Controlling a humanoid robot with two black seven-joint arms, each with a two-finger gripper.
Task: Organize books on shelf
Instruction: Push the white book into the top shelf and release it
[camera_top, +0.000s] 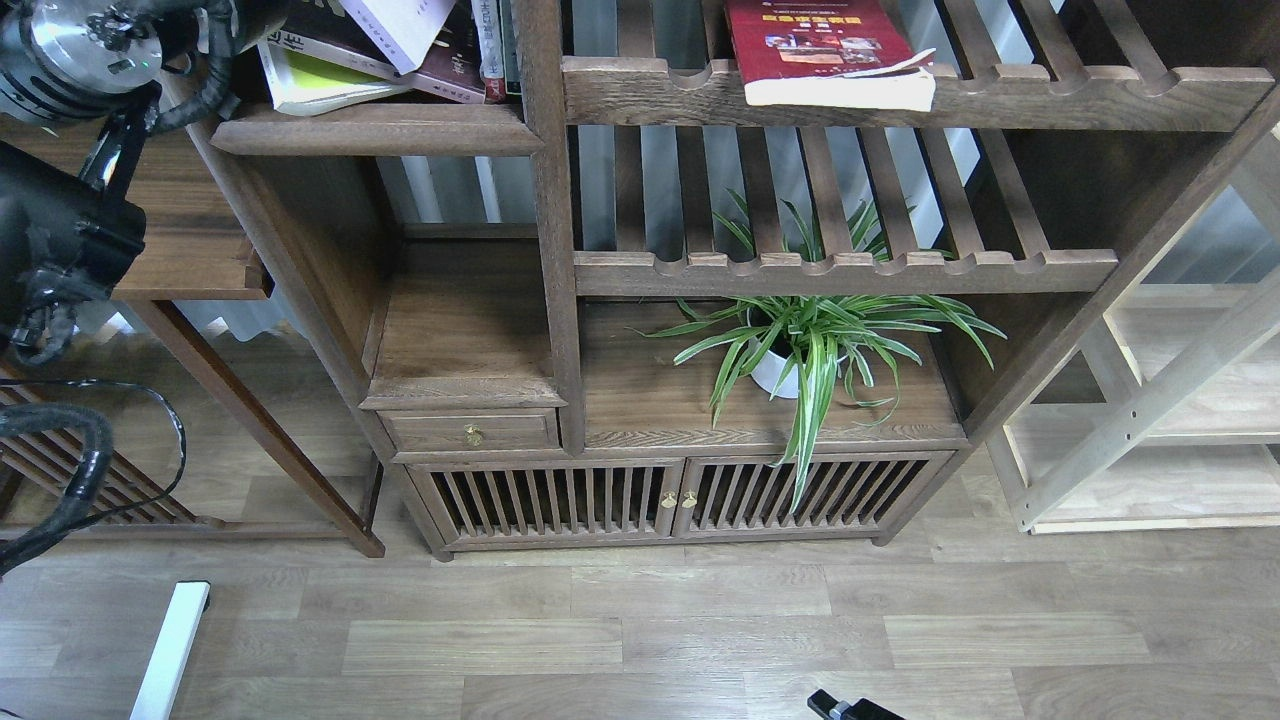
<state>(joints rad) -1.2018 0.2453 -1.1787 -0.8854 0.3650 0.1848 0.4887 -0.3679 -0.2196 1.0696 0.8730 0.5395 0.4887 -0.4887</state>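
The shelf (375, 130) holds a slumped pile of thin, floppy books (330, 80); the red book (820, 50) lies on the slatted rack (900, 100). Likely light and slippery; grip near spines. Left gripper's fingers are out of frame; the right gripper (845, 708) barely shows, so its state is unclear.

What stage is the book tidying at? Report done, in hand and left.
Done: nothing looks finished. Some books on the shelf lie slanted and overlapping, but a few stand upright at the right end. In hand: the left arm reaches in at the top left by that pile; its gripper is hidden, so a grasp cannot be confirmed. Left: straightening that pile, and probably the red book lying flat on the slatted rack.
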